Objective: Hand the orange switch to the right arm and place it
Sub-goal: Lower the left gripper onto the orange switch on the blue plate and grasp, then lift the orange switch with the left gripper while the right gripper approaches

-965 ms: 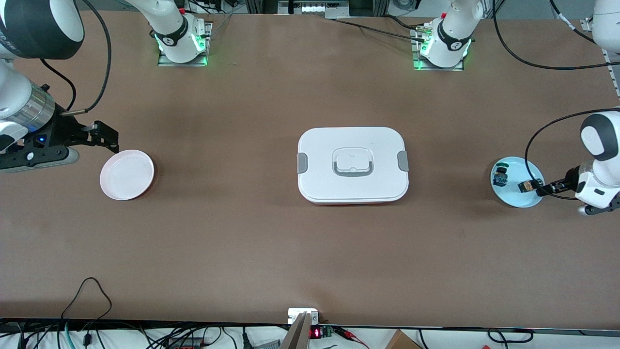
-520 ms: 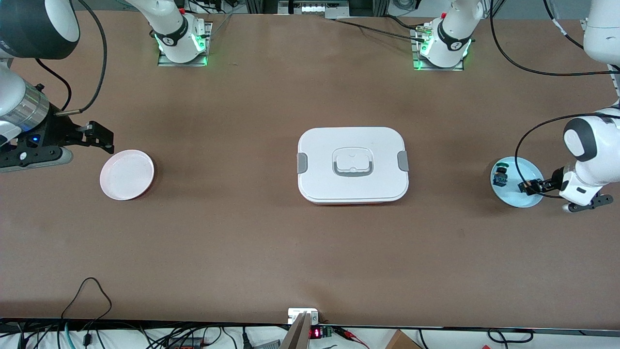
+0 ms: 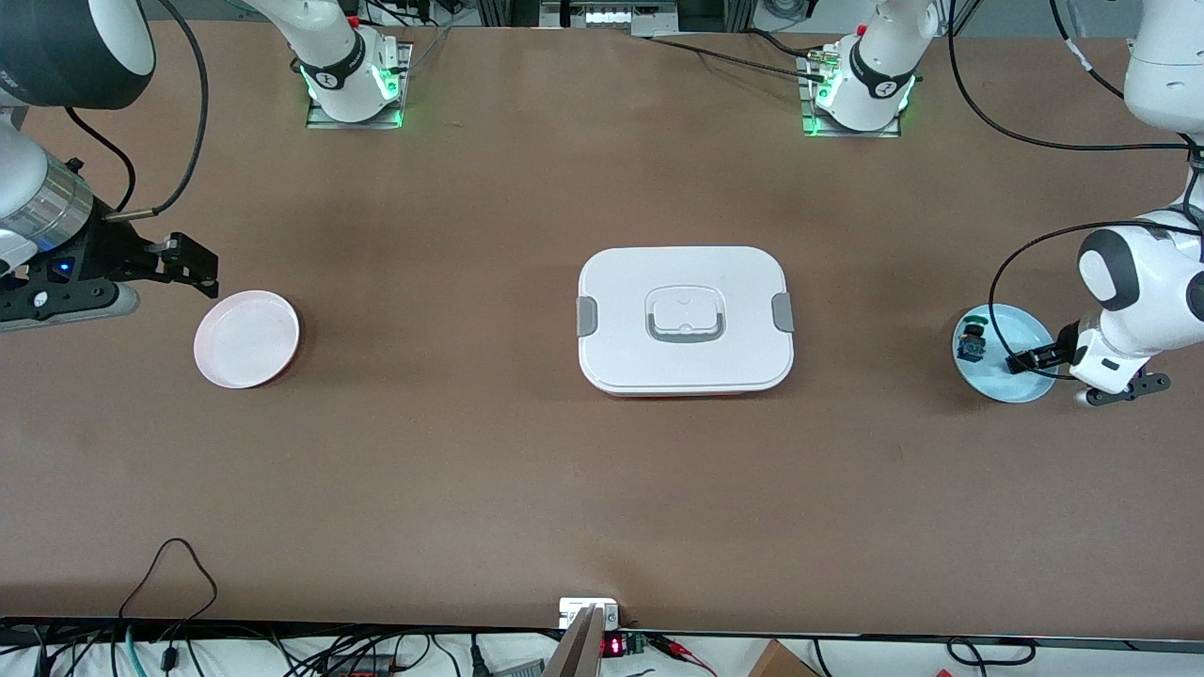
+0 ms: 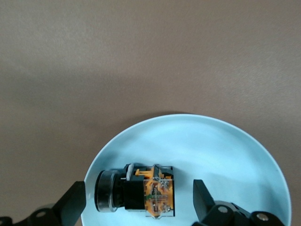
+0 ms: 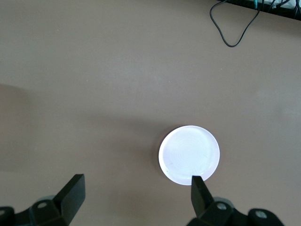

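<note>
Orange switch (image 4: 149, 191): small black body lying on its side, orange-yellow end with fine metal contacts, round dark cap at the other end. It rests on the pale blue plate (image 3: 1019, 324) at the left arm's end of the surface, near the plate's rim on the side nearer the left arm. A second small part, blue and green (image 3: 969, 346), lies on the same plate, apart from the switch.

Left gripper (image 4: 136, 202): low over the blue plate, fingers spread wide, one on each side of the switch, no contact visible; nothing held.

Right gripper (image 3: 193, 263): hangs over the surface just beside the white-pink plate (image 3: 246, 338) at the right arm's end, fingers wide apart, nothing between them. This arm waits.

Surface (image 3: 470, 451): plain brown, matte. White lidded box (image 3: 685, 320) with grey side clasps sits at centre, between the two plates and well apart from both. Cables (image 3: 169, 574) run along the edge nearest the front camera.

Room to move: broad bare brown stretches lie on both sides of the box and between it and the front edge. The blue plate sits near the surface's end edge.
</note>
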`<control>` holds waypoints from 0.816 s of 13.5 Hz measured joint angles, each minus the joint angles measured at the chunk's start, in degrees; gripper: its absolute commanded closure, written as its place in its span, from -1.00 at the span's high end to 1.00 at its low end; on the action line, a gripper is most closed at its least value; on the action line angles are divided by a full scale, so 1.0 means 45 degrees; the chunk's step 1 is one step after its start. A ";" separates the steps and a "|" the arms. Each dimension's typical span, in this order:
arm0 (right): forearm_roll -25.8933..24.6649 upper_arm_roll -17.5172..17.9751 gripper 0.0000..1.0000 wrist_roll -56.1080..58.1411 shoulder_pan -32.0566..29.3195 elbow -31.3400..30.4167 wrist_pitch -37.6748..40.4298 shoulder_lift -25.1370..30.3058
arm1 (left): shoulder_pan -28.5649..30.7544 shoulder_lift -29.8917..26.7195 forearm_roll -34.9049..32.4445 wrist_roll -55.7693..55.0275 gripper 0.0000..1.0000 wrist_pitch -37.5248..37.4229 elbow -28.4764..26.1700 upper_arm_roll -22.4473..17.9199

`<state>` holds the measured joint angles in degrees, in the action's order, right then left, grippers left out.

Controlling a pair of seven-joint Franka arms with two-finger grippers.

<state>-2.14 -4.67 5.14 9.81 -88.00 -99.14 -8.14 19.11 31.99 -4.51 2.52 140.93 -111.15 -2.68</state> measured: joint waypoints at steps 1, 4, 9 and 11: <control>0.0000 0.0022 1.00 0.0000 0.0013 0.0000 0.0018 0.0027 | 0.0061 0.0082 0.0000 0.0007 0.89 0.0012 -0.0024 0.0005; 0.0000 0.0035 1.00 0.0005 0.0023 0.0000 0.0097 0.0058 | 0.0177 0.0268 -0.0016 0.0018 0.32 0.0125 -0.0026 0.0001; 0.0000 0.0035 1.00 0.0008 0.0023 0.0000 0.0106 0.0058 | 0.0189 0.0261 -0.0016 0.0036 0.00 0.0103 -0.0014 0.0067; 0.0001 0.0036 1.00 0.0003 0.0024 0.0000 0.0107 0.0058 | 0.0188 0.0245 -0.0016 0.0043 0.01 -0.0116 0.0045 0.0130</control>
<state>-2.14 -4.51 5.16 9.92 -88.00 -98.66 -7.88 19.96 33.09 -4.58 2.72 140.41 -110.95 -2.10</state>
